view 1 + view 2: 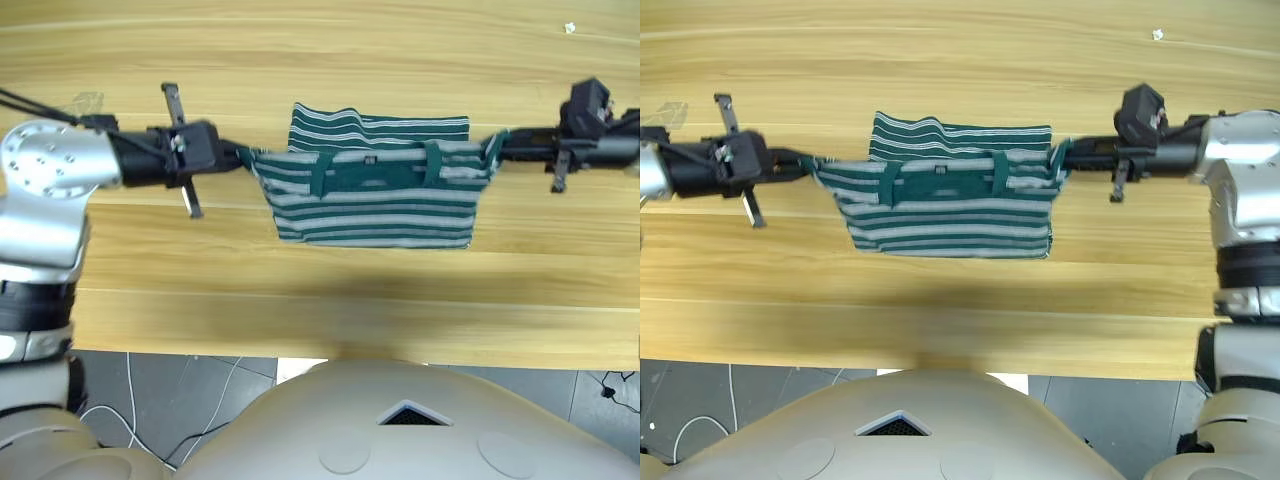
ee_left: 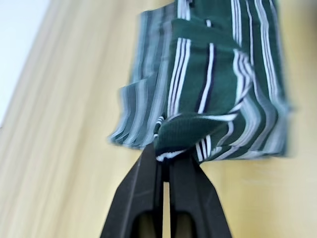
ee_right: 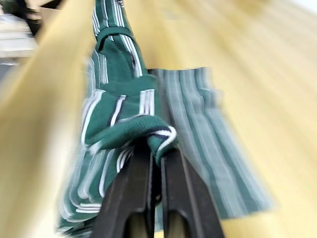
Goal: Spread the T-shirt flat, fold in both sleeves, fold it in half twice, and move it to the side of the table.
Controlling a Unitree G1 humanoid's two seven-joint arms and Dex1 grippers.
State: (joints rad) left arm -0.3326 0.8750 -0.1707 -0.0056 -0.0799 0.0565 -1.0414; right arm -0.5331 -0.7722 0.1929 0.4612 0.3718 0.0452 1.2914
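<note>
The left tool [image 1: 243, 152] is clamped on the left corner of the T-shirt [image 1: 372, 200]. The shirt is held up over the middle of the worktop [image 1: 300, 50], with free wood in front of and behind it. The cloth is soft, dark green with thin pale stripes, and partly folded. The right tool [image 1: 497, 145] is clamped on the right corner. Bunched cloth hides both tools' tips, and I cannot count the layers

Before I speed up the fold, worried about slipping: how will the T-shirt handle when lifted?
Probably floppy: the T-shirt drapes and bunches between the left gripper and the right gripper. Likely light: two small corner pinches carry it. It could slip out, since each gripper shuts on only a small wad of cloth.
</note>
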